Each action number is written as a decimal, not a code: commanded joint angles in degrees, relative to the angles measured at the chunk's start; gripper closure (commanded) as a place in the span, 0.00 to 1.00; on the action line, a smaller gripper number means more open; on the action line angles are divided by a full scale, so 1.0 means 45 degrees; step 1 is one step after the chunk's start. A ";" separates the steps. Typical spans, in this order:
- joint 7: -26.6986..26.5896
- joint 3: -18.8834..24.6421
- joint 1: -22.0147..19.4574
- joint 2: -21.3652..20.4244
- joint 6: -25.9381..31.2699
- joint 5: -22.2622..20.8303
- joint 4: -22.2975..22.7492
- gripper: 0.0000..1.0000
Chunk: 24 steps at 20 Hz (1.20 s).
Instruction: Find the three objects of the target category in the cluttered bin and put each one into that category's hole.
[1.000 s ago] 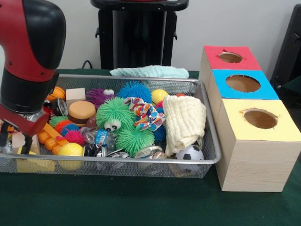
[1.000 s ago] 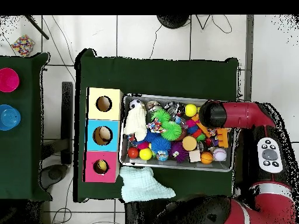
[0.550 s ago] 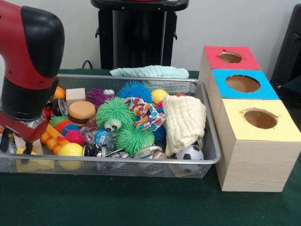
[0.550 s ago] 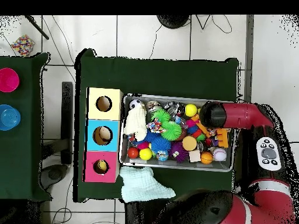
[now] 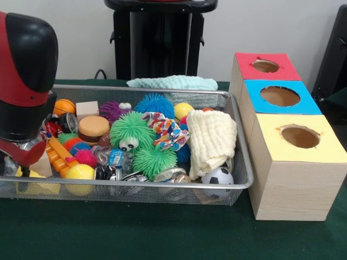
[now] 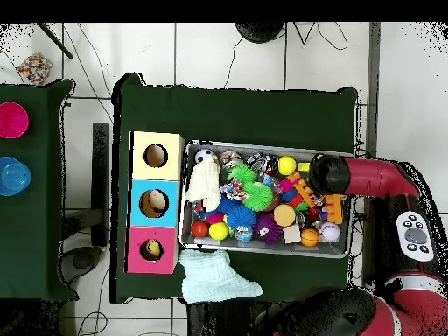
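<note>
My arm's gripper (image 5: pixel 16 162) hangs low over the left end of the wire bin (image 5: pixel 241 184); whether its claw is open or closed, I cannot tell. I should descend slowly, avoiding the rim.

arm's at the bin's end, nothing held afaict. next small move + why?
Probably keep lowering into the bin's left end, then grasp an object there. The arm hangs low over the bin's end, gripper hidden, while the soccer ball and yellow ball lie exposed; the red box already shows something inside.
</note>
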 commanded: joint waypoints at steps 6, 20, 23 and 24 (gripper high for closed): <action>-0.2446 0.1206 -0.0767 0.1698 -0.0787 -0.0574 0.0064 0.00; -0.1831 0.1721 -0.1055 0.1850 0.3031 0.2310 0.0298 0.00; -0.1840 0.1710 -0.1012 0.1882 0.3823 0.2950 0.0272 0.00; -0.1935 0.1744 -0.1016 0.1933 0.4148 0.3170 0.0206 0.00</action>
